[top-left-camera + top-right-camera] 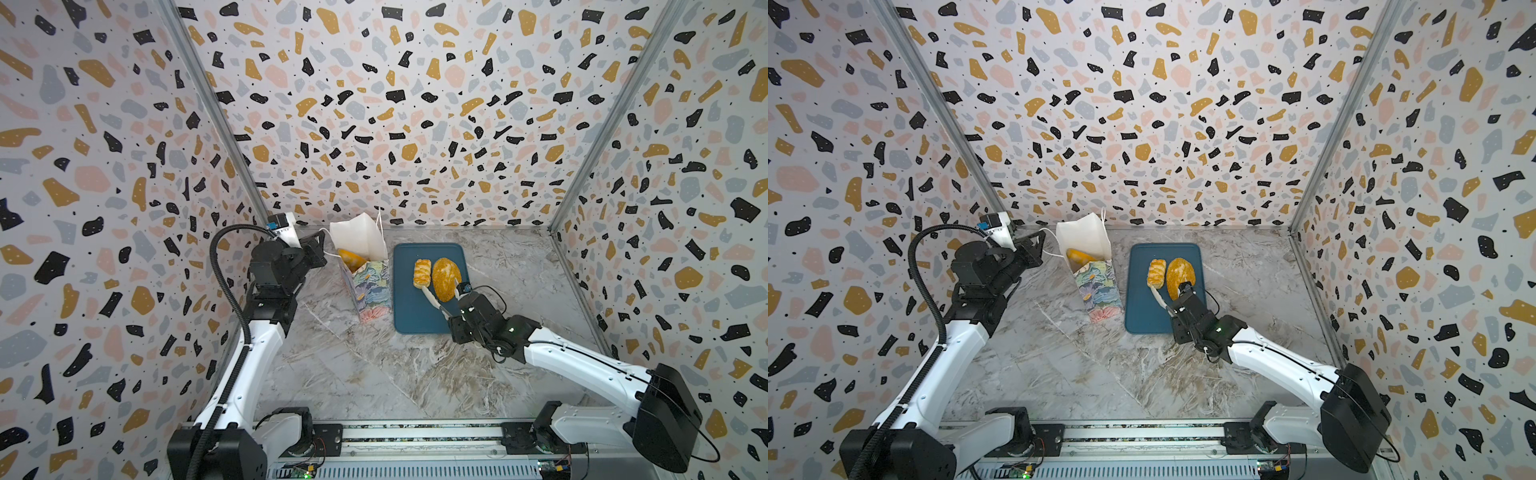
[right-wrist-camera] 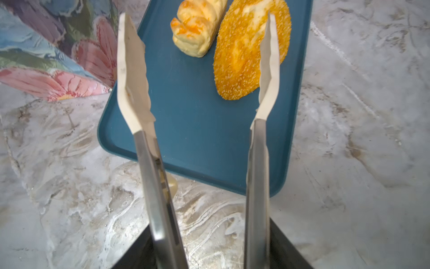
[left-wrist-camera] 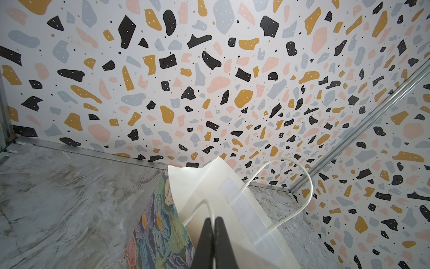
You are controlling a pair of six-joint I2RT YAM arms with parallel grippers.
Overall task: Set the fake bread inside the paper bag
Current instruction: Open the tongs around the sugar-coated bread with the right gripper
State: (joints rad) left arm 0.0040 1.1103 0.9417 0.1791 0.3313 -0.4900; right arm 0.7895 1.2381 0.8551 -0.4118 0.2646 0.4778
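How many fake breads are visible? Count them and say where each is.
3. A plaited pastry and a seeded oval loaf lie side by side on the blue tray; one yellow bread shows inside the paper bag. More may be hidden below it.

I counted three toy breads (image 1: 422, 273): one yellow plaited pastry (image 1: 1156, 273), one seeded orange oval loaf (image 1: 446, 277) and one golden roll (image 1: 351, 257). There was also one floral paper bag (image 1: 370, 291), one dark-blue flat tray (image 1: 415, 318) and one pair of white-tipped steel tongs (image 2: 258, 151).

paper bag (image 1: 372, 291) pastel floral | tray (image 1: 415, 316) dark blue | loaf (image 1: 446, 272) golden | tongs (image 2: 132, 76) cream-tipped
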